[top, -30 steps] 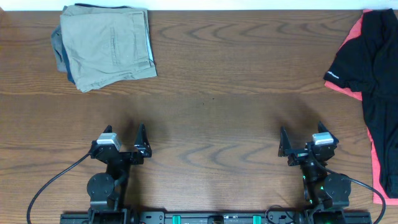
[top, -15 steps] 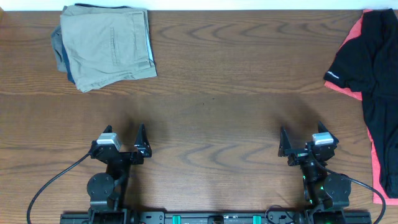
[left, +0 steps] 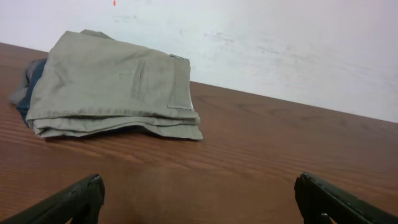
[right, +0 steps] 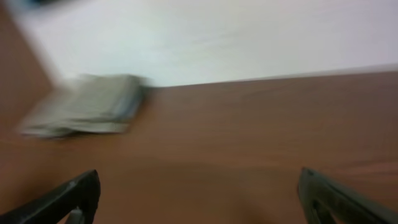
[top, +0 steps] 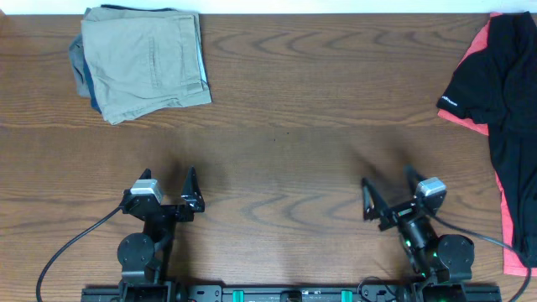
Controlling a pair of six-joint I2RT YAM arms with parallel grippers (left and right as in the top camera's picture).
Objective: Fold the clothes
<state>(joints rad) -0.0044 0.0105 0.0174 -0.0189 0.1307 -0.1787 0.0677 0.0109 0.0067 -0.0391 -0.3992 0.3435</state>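
Observation:
A crumpled black garment point(top: 512, 92) with a small white logo lies at the table's far right edge, over a red garment point(top: 482, 46) whose edges show beside it. My left gripper point(top: 168, 189) is open and empty near the front left. My right gripper point(top: 388, 195) is open and empty near the front right, well left of the black garment. Neither garment shows in the wrist views. The left jaws point(left: 199, 199) and the right jaws point(right: 199, 193) hold nothing, with bare wood between them.
A folded stack with khaki trousers point(top: 143, 59) on top lies at the back left; it also shows in the left wrist view point(left: 112, 87) and, blurred, in the right wrist view point(right: 87, 106). A white wall runs behind the table's far edge.
My right gripper has swung to the left, its view now blurred and facing the khaki stack. The left arm and the clothes have not moved.

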